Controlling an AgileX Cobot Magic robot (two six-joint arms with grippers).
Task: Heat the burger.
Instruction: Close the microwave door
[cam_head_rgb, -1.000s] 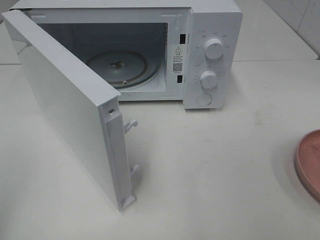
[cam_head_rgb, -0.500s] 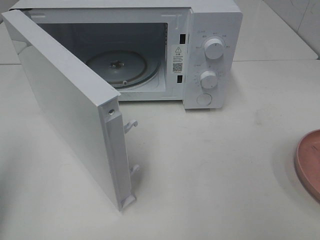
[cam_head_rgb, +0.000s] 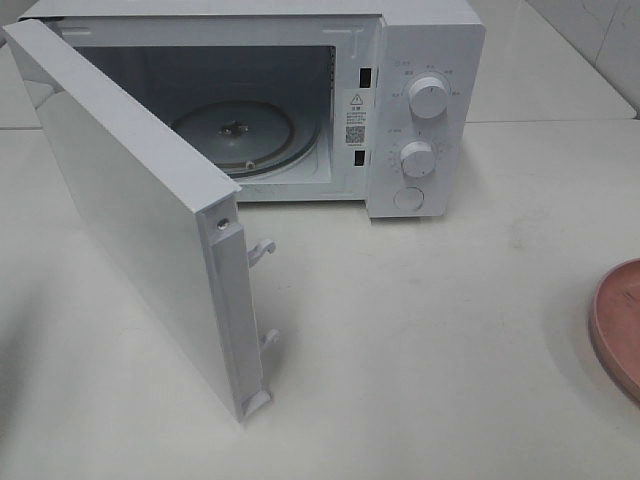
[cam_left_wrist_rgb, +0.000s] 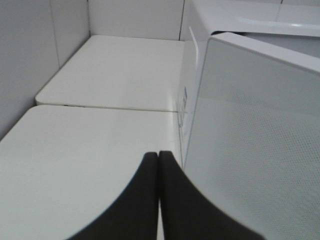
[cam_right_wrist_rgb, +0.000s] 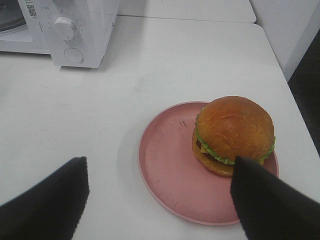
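Burger (cam_right_wrist_rgb: 233, 134) sat on the pink plate (cam_right_wrist_rgb: 170, 175) on the white table (cam_right_wrist_rgb: 150, 75), off to the side of the microwave (cam_head_rgb: 420, 100), whose door (cam_head_rgb: 140, 220) stood open. Right fingers (cam_right_wrist_rgb: 265, 205) hung wide apart above the plate. Left fingers (cam_left_wrist_rgb: 145, 200) were pressed together beside the door.

Kitchen-like setup: microwave (cam_head_rgb: 300, 110), white table (cam_head_rgb: 450, 330)

Glossy burger (cam_right_wrist_rgb: 234, 130) bun; plate (cam_right_wrist_rgb: 170, 170) perhaps matt plastic.
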